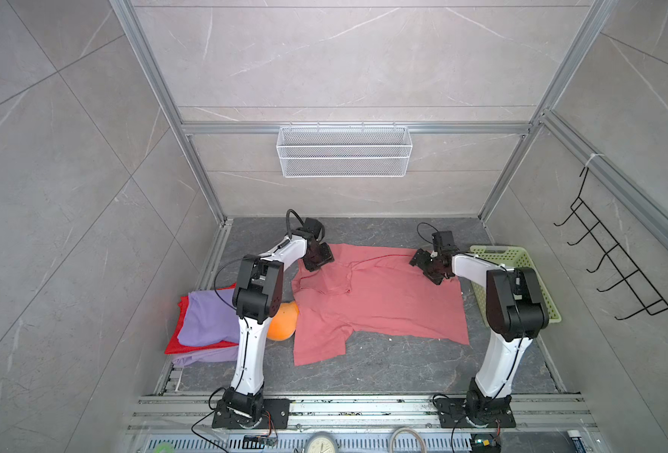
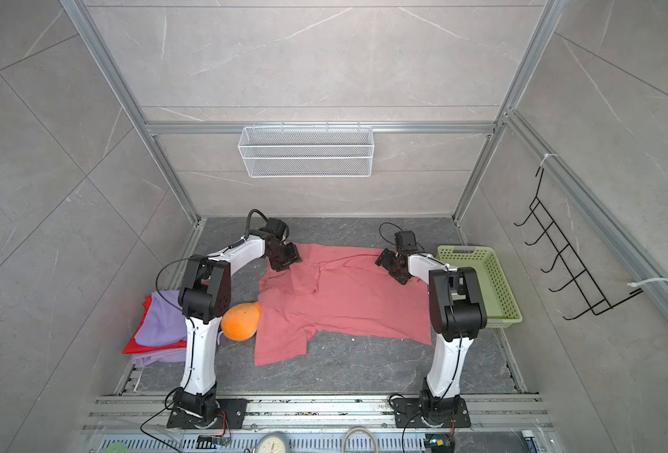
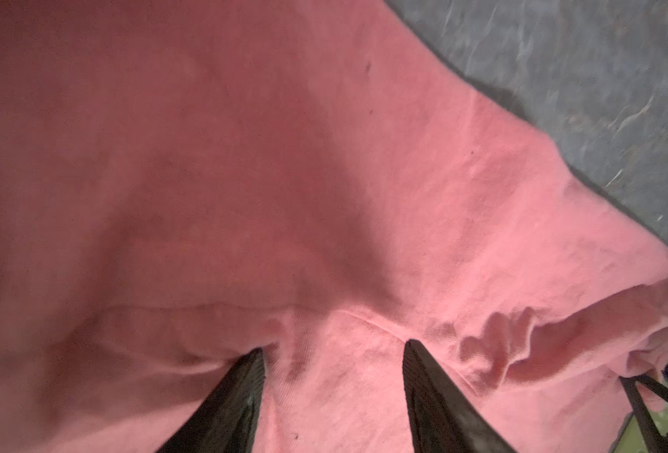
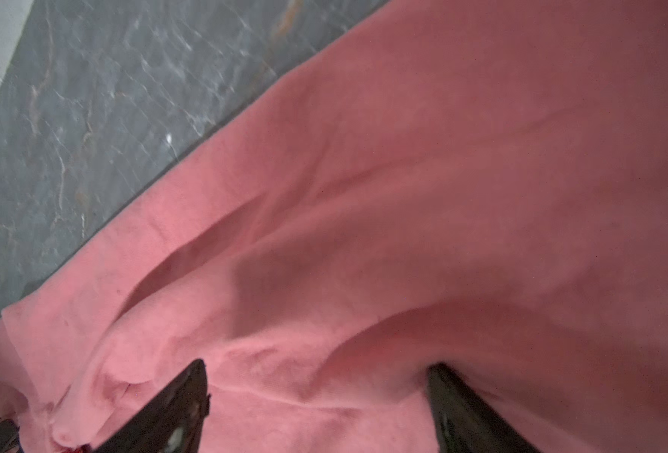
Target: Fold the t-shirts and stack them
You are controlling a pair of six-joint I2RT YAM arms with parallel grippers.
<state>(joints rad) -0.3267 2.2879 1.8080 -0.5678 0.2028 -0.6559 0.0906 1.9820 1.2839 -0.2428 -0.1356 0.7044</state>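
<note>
**Status:** the stack is begun and one shirt is outstanding. In both top views the purple shirt [image 1: 207, 317] lies folded on the red shirt [image 1: 173, 343] at 9 o'clock on the table [image 1: 383, 368]. These two are judged done. The pink shirt [image 1: 379, 302] lies at centre, spread open and unfolded, with one sleeve out at 7 o'clock and creased cloth at 10 o'clock. All its folds, and its transfer to the stack, are left to do.

**Grippers:**
- Left gripper [image 3: 334, 349]: at the pink shirt's 11 o'clock corner, jaws moderately apart, tips on the cloth, nothing pinched.
- Right gripper [image 4: 316, 364]: at the 2 o'clock corner, jaws wide, tips on the cloth, nothing held.

**Materials:**
- The shirts are soft, matte, limp knit that wrinkles in shallow ridges near the tips.
- The table is hard, dark and marble-veined.
- The round orange toy [image 1: 283, 323] sits just beside the pink shirt at 9 o'clock.
- The perforated green plastic basket [image 1: 520, 259] stands at 3 o'clock.
</note>
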